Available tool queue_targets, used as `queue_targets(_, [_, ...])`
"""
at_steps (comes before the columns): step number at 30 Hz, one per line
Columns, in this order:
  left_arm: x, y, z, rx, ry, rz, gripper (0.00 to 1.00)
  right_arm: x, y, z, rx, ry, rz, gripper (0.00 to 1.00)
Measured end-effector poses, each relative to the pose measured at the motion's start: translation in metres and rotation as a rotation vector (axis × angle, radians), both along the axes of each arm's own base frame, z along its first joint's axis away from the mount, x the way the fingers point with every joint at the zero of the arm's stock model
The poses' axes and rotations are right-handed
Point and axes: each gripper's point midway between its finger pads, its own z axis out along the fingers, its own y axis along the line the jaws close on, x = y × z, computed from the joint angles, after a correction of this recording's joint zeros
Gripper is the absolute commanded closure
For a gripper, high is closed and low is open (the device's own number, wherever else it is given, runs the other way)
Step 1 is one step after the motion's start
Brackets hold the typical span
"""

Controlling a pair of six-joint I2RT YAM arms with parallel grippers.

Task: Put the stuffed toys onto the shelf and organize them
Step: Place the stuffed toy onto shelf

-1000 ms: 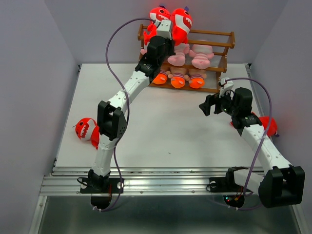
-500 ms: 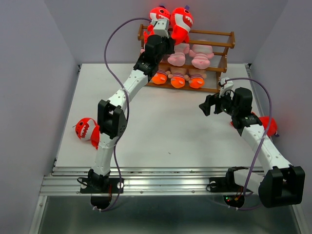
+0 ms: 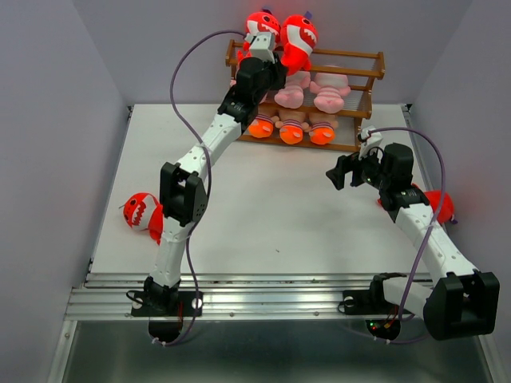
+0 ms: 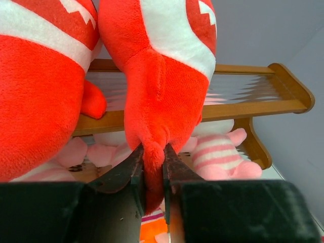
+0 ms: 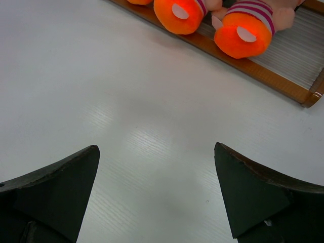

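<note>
**Top external view: second shark on the top tier, not yet let go**

At the table's eight o'clock edge, one loose shark [image 3: 140, 211] lies beside the left arm's elbow. Up at twelve o'clock the left gripper [image 4: 153, 157] is at the shelf [image 3: 359, 57], pinching the lower tip of the held shark [image 4: 162, 76]. That toy seems to rest on the top tier, touching the first shark [image 3: 262, 22] on its left. Below them the pink animals [image 3: 329, 92] sit on the middle tier and the orange-footed dolls [image 3: 291, 132] on the bottom one. At three o'clock the right gripper [image 5: 157, 167] hangs over bare table [image 5: 101, 76], fingers spread wide and holding nothing. The other loose shark [image 3: 441, 206] lies at four o'clock, partly hidden behind that arm.

We judge the step in hand to be placing the second shark — set down, not released. Next we would part the left fingers fully and draw back toward six o'clock without dragging the tail. Then we would fetch a loose shark — the top tier looks free at its right end.
</note>
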Motion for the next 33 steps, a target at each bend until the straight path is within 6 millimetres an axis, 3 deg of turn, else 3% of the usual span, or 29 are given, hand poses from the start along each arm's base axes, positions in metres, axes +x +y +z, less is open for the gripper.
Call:
queue_targets(3, [0.0, -0.001, 0.0, -0.006, 0.003, -0.001, 0.58, 0.0, 0.0, 0.0, 0.0, 0.0, 0.0, 0.0])
queue_targets(17, [0.0, -0.002, 0.006, -0.037, -0.003, -0.003, 0.3, 0.0, 0.0, 0.0, -0.001, 0.0, -0.002, 0.0])
queue_targets(23, [0.001, -0.001, 0.005, -0.053, -0.005, 0.007, 0.01, 0.001, -0.001, 0.0, -0.007, -0.002, -0.007, 0.0])
queue_targets(33, [-0.003, 0.003, 0.01, -0.055, -0.006, 0.015, 0.01, 0.002, -0.003, 0.0, -0.012, -0.005, -0.012, 0.0])
